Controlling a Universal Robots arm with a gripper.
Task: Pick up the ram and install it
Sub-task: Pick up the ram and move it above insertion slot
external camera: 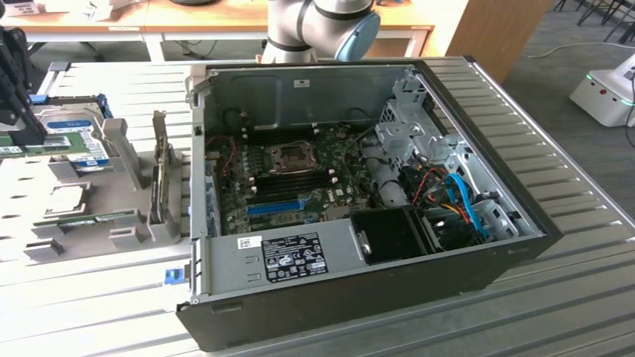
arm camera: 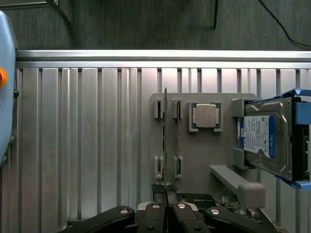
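Pinching the ram by its flat faces, the hand looks pressed together on the stick. It sits well apart from the open computer case, off the case's side toward the exterior view's left. In the wrist view the ram shows edge-on, a thin line running straight out from the hand.

Hazards, as judged:
- Thin board in a narrow pinch; it could swing or slide in the hold.
- A tilted stick would meet the memory slots inside the case crooked, and bind or bend.
- The case wall or the cables inside it could snag it.

Ram: long, narrow, green, with small dark parts along it, lying roughly level.
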